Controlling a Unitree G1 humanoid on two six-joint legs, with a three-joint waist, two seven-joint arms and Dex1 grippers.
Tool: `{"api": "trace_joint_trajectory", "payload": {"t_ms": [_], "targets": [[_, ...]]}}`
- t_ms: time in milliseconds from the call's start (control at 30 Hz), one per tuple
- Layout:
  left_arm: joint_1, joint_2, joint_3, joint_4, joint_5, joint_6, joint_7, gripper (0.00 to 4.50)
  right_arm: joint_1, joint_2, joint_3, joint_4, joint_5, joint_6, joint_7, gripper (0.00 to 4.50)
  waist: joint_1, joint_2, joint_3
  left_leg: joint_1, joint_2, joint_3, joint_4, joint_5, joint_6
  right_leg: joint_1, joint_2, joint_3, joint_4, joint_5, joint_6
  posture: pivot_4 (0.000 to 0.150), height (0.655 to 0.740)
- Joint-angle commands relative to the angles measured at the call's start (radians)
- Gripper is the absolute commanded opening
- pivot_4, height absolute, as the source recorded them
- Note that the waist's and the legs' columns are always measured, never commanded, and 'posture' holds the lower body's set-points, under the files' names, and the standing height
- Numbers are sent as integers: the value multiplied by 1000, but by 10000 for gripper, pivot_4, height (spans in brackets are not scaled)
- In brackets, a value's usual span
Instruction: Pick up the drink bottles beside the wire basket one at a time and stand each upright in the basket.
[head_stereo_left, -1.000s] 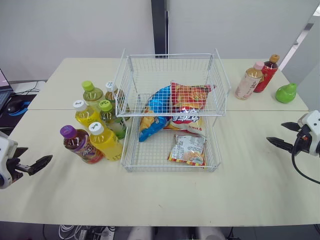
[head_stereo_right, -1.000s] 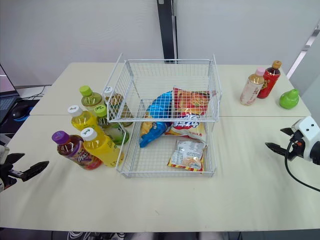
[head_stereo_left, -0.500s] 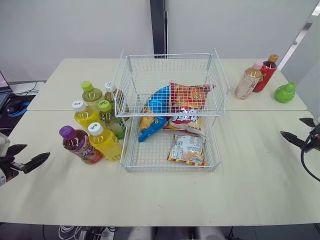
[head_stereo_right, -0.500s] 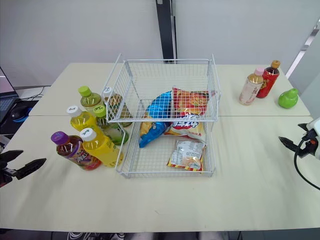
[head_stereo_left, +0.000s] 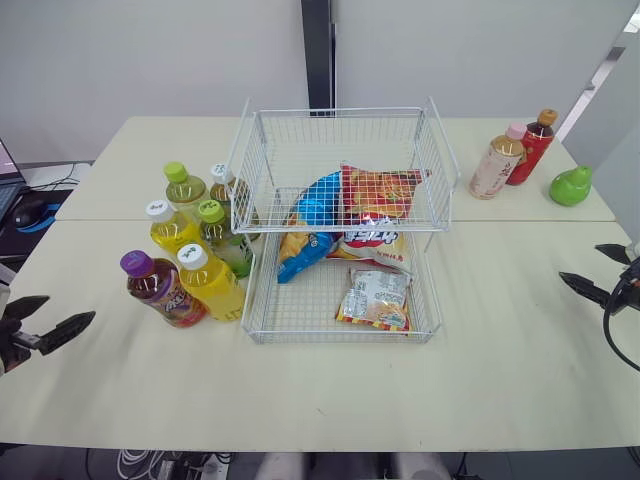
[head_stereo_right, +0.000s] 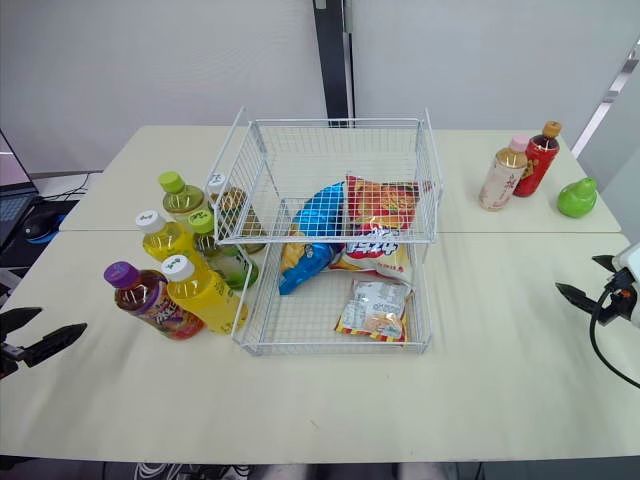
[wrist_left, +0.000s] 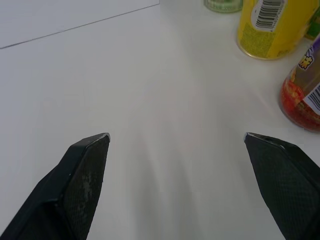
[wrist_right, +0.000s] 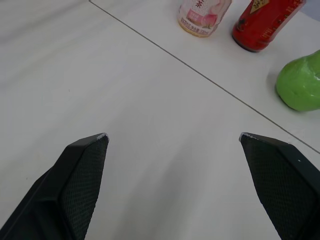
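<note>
Left eye view takes in a pale bench (head_stereo_left: 300, 400) with a seam running across it behind the middle, and a two-tier white wire basket (head_stereo_left: 340, 112) standing at its centre. In the basket's lower tier lie snack bags: a blue bag (head_stereo_left: 310, 225) leaning beside a red-and-white bag (head_stereo_left: 378, 195), and a small pale packet (head_stereo_left: 375, 298) flat near the front wall. Six drink bottles stand in a tight cluster just beside the basket on the robot's left. A purple-capped bottle (head_stereo_left: 160, 290) and a yellow bottle (head_stereo_left: 210, 283) with a white cap are nearest. Behind them stand a second yellow bottle (head_stereo_left: 170, 228) and a green-capped bottle (head_stereo_left: 222, 235). At the back are another green-capped bottle (head_stereo_left: 185, 188) and a white-capped bottle (head_stereo_left: 222, 180) against the basket's wall. Well apart on the far right, a pink-capped bottle (head_stereo_left: 497, 160) and a red bottle (head_stereo_left: 534, 145) stand touching, with a green pear-shaped object (head_stereo_left: 571, 186) near them. The left end effector (head_stereo_left: 70, 306) hangs low over the bench's left edge with its fingers spread wide, holding nothing, near the purple-capped bottle but apart from it. The right end effector (head_stereo_left: 579, 261) sits over the right edge, likewise spread wide and empty.
</note>
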Motion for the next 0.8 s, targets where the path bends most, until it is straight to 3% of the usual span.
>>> {"api": "trace_joint_trajectory", "payload": {"t_ms": [33, 200, 333, 467, 600, 800], "targets": [[-38, 19, 0, -8, -15, 4, 6, 44661, 7, -20, -73, -68, 58, 28, 2, 45000, 0, 0, 0, 0, 0, 0, 0, 0, 0, 0, 0, 0, 0, 0, 0, 1500, 7400], [-60, 11, 0, -9, -20, 26, 8, 44661, 29, -23, -188, -284, 204, 208, -9, 45000, -3, 0, 0, 0, 0, 0, 0, 0, 0, -1, 0, 3, 1, 0, 0, 1500, 7400], [-51, -6, 11, -48, -35, 55, 18, 44661, 83, -31, -289, -565, 362, 349, 34, 45000, 0, 0, 0, 0, 0, -1, 0, 0, 0, -2, 0, 6, 1, 0, 1, 1500, 7400], [-23, -19, 22, -103, -58, 94, 26, 44661, 43, -43, -290, -764, 513, 474, 14, 45000, -1, 0, 0, 1, 2, -1, 0, 0, 1, -2, 0, 11, 1, 2, 3, 1500, 7400], [26, -42, 51, -177, -88, 145, 44, 44661, -158, -60, -123, -876, 673, 569, 27, 45000, -7, 0, 0, 2, 4, 4, 0, 0, 1, -3, -1, 16, 0, 4, 2, 1500, 7400], [168, -80, 181, -372, -162, 259, 65, 44661, -458, 27, 165, -855, 657, 571, 133, 45000, -5, -5, -2, 2, 8, 8, 0, -2, 2, -5, 1, 18, -3, 5, 0, 1500, 7400]]}}
